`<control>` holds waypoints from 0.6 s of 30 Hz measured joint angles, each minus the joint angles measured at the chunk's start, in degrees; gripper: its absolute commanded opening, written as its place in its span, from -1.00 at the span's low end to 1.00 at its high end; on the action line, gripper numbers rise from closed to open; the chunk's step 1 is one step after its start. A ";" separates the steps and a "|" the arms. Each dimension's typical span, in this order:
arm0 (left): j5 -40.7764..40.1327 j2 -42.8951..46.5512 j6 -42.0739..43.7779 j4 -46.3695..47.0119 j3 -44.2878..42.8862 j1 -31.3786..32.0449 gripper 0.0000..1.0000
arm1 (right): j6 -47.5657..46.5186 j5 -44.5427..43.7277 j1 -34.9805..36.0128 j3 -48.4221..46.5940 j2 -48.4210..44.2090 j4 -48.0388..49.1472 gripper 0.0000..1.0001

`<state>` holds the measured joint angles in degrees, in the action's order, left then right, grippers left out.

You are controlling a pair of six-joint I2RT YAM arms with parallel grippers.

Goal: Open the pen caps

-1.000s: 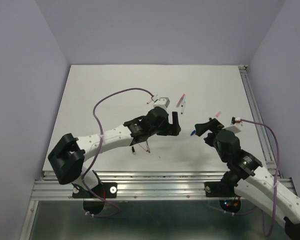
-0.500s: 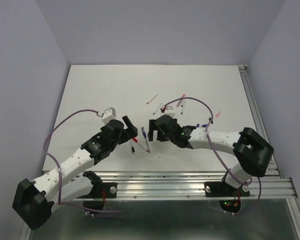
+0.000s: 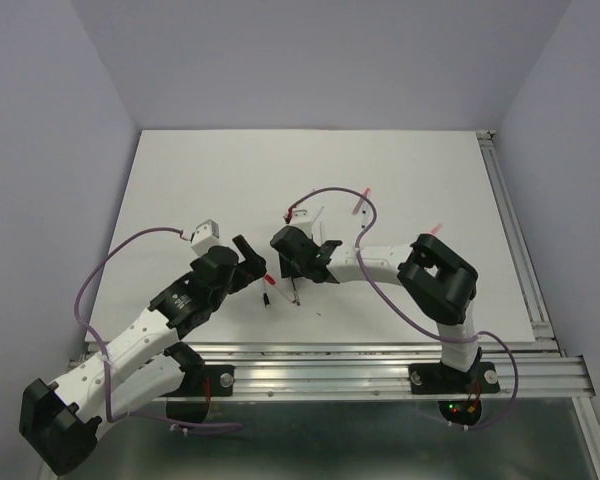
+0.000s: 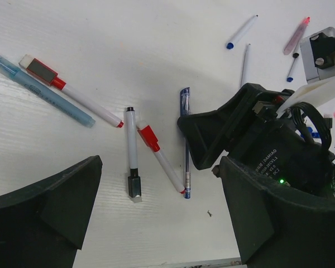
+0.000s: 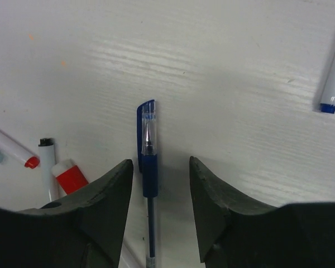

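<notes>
Blue pen cap point(image 5: 148, 131) sitting closed on the bench point(image 5: 240, 84).
I'm watching right fingers point(image 5: 103, 204) spread astride its pen point(image 5: 151, 234); left fingers point(image 4: 50, 206) spread too.

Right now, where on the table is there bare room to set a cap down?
Bare: the far strip of the table along the back wall, and the left side beyond the left hand. The right side shows pink and blue pens. Crowded: the middle, where loose pens lie by both hands, the open right hand astride a blue pen.
</notes>
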<state>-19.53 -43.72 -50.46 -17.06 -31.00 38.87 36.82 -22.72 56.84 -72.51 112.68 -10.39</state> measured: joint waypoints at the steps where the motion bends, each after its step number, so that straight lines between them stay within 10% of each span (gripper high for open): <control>1: 0.00 0.09 -0.02 0.02 0.17 0.00 0.98 | 0.00 -0.31 0.04 -0.09 0.44 -0.37 -0.04; 18: 1.79 -1.01 0.00 0.09 0.50 0.00 0.98 | 2.23 -4.09 2.05 0.61 0.17 -1.53 -0.72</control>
<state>-17.74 -44.73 -50.46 -16.97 -30.50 38.87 39.05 -26.81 58.89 -71.90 112.86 -11.92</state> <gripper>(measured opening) 0.986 0.189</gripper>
